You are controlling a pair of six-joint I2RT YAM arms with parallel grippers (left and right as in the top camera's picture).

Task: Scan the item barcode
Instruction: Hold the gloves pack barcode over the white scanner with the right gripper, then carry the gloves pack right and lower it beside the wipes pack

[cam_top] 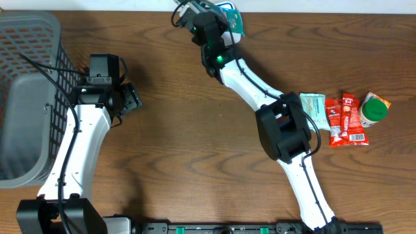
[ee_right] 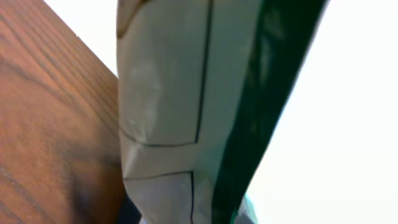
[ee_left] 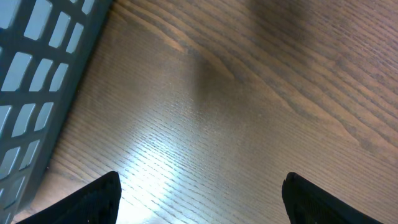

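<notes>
The item, a white and teal-green packet (cam_top: 232,19), hangs at the table's far edge with my right gripper (cam_top: 221,18) shut on it. In the right wrist view the packet (ee_right: 180,106) fills the middle, white panel on the left and dark green band on the right, and it hides the fingers. No barcode shows on it in any view. My left gripper (cam_top: 132,97) stands open over bare wood beside the basket. Its dark fingertips (ee_left: 99,199) sit wide apart at the lower corners of the left wrist view, nothing between them.
A grey plastic basket (cam_top: 26,97) fills the left side, and its wall (ee_left: 37,74) lies just left of my left gripper. At the right lie a teal packet (cam_top: 312,104), red snack packs (cam_top: 344,120) and a green-lidded cup (cam_top: 374,109).
</notes>
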